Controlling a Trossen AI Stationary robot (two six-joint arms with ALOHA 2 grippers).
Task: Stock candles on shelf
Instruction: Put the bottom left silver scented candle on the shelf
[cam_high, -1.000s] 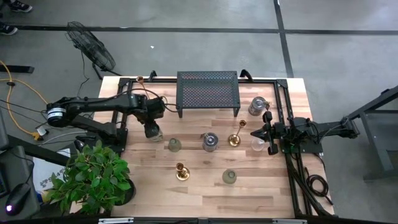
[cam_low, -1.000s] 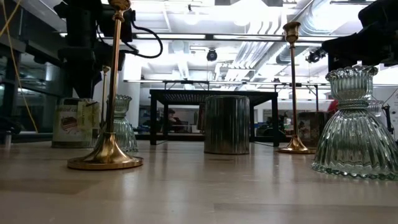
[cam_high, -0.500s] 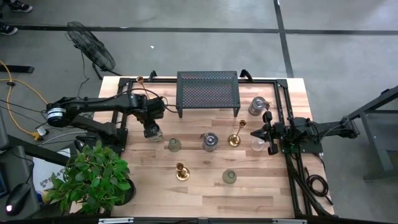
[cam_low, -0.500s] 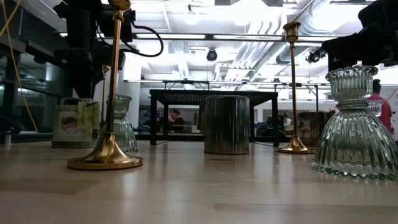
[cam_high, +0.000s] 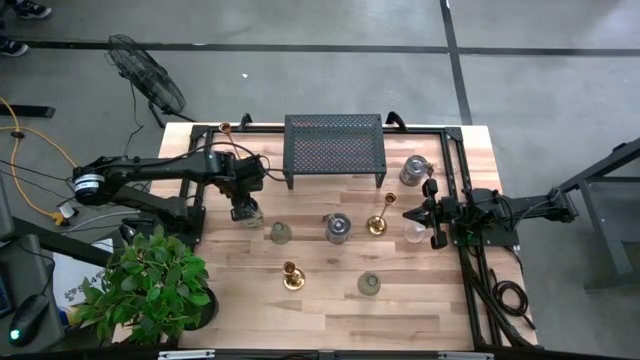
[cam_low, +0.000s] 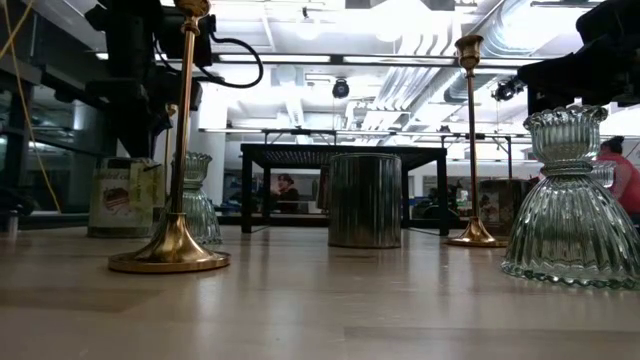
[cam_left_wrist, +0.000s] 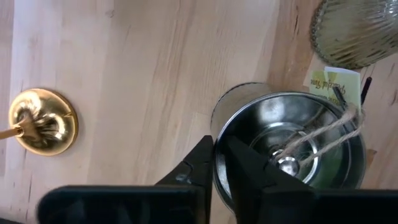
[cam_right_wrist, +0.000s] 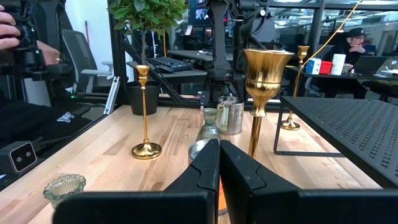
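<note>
On the left half of the table (cam_high: 330, 300) we have our left gripper (cam_high: 243, 208) reaching straight down over a tin candle (cam_left_wrist: 292, 149) with a paper label, and our two fingers (cam_left_wrist: 198, 163) are pinched on its metal rim, one outside the wall and one inside, beside the string wick. From table height the same tin (cam_low: 122, 198) sits flat on the wood under the dark arm. Just beside it stands a ribbed glass holder (cam_high: 281, 233), then a grey jar candle (cam_high: 339, 228) and a tall brass candlestick (cam_high: 377, 223), all in a loose row in front of the shelf (cam_high: 334, 148). We see nothing standing on the shelf's mesh top. A tall brass candlestick (cam_high: 292, 276) and another glass holder (cam_high: 369, 284) stand nearer the front edge, and a further tin candle (cam_high: 412, 170) sits to the right of the shelf. Our right gripper (cam_high: 410, 215) waits at the right side with its fingers (cam_right_wrist: 205, 165) pressed together and holding nothing. A leafy plant (cam_high: 150, 285) stands at the front left corner.
</note>
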